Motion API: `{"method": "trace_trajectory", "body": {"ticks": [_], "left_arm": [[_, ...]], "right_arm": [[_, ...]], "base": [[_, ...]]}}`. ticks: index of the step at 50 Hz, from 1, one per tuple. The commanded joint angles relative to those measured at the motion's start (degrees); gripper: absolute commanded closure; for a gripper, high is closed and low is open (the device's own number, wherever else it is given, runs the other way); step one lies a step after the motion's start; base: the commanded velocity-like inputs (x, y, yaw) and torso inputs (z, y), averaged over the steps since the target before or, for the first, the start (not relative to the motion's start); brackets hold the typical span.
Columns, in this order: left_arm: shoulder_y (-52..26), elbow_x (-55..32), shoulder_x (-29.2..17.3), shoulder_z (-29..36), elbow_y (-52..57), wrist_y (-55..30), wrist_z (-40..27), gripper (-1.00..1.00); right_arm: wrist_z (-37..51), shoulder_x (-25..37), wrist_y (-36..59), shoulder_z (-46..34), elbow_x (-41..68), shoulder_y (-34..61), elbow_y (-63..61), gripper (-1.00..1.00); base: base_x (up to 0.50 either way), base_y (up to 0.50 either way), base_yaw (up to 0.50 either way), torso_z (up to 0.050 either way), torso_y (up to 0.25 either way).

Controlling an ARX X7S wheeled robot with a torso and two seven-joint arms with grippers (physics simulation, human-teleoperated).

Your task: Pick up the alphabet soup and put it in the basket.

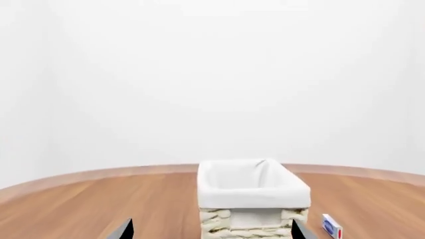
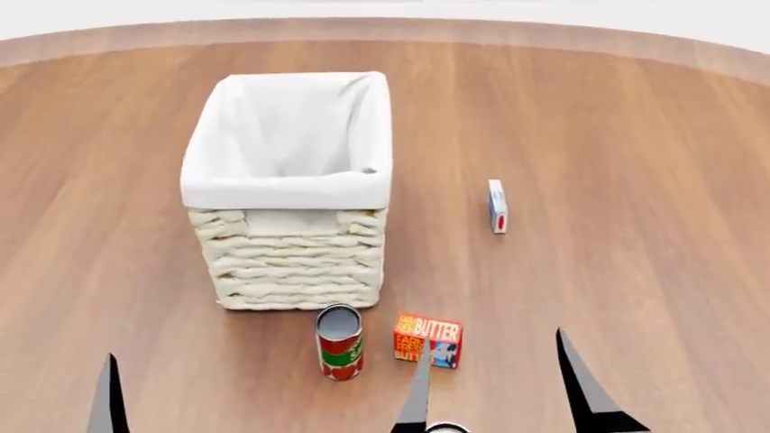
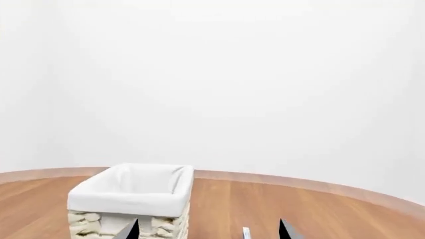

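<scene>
The cream woven basket (image 2: 295, 262) with a white cloth lining stands upright on the wooden table; it also shows in the left wrist view (image 1: 252, 199) and the right wrist view (image 3: 129, 196). At the head view's bottom edge a pale round top (image 2: 445, 428) peeks in; it may be the alphabet soup, its label hidden. My right gripper (image 2: 492, 345) is open and empty, with that pale top by its left finger. It faces the basket's right corner (image 3: 209, 222). My left gripper (image 1: 212, 222) is open and empty, facing the basket; only one of its fingers (image 2: 108, 397) shows in the head view.
A red-and-green labelled can (image 2: 339, 342) with a dark top stands just in front of the basket. An orange butter box (image 2: 428, 340) sits to its right. A small white box (image 2: 497, 206) lies further right, also in the left wrist view (image 1: 331, 226). The table's curved far edge (image 2: 398, 27) lies beyond.
</scene>
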Motion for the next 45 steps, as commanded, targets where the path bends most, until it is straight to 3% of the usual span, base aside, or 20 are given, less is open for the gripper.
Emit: {"method": "trace_trajectory", "body": {"ticks": [1, 24, 31, 45], "left_arm": [[-0.01, -0.03, -0.96, 0.75, 1.01, -0.63, -1.1, -1.0], [-0.55, -0.27, -2.05, 2.05, -0.22, -0.86, -2.77, -1.0], [-0.53, -0.9, -2.42, 1.9, -0.02, -1.09, -3.1, -1.0], [-0.63, -1.04, -3.03, 2.68, -0.2, -1.09, -3.83, -1.0]], "right_arm": [[0.67, 0.91, 0.42, -0.61, 0.9, 0.44, -0.53, -1.0], [2.02, 1.54, -1.24, -1.02, 3.08, 0.7, 1.68, -1.0], [2.91, 2.1, -0.56, -1.45, 2.47, 0.71, 1.11, -1.0], [3.28, 3.0, -0.53, -1.97, 3.22, 0.68, 1.5, -1.0]], "base": [[0.5, 0.0, 0.0, 0.0, 0.0], [0.5, 0.0, 0.0, 0.0, 0.001], [0.01, 0.0, 0.0, 0.0, 0.0], [0.0, 0.5, 0.0, 0.0, 0.0]]}}
